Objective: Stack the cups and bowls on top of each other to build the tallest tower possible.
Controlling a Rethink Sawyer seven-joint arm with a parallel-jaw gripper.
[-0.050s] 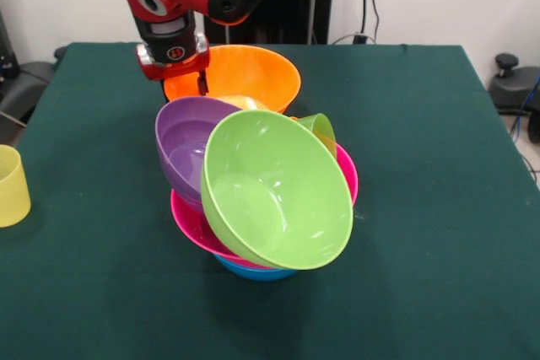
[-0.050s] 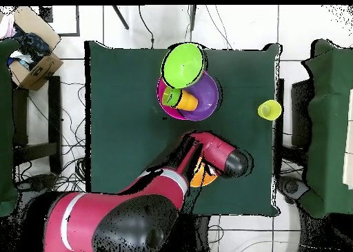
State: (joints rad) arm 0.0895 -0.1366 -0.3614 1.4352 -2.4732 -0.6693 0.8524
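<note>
Lime green bowl (image 1: 278, 196) hides most of the pink bowl (image 1: 192, 223).

We see the lime green bowl (image 1: 278, 191) tilted steeply atop the pink bowl (image 1: 348, 173), purple bowl (image 1: 187, 142) at its ten o'clock, orange bowl (image 1: 245, 75) beyond, pale yellow cup (image 1: 12, 185) far off at nine o'clock.

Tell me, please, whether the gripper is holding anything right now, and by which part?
It is holding nothing: the gripper hangs at the orange bowl, by its near rim, but it is open.
</note>
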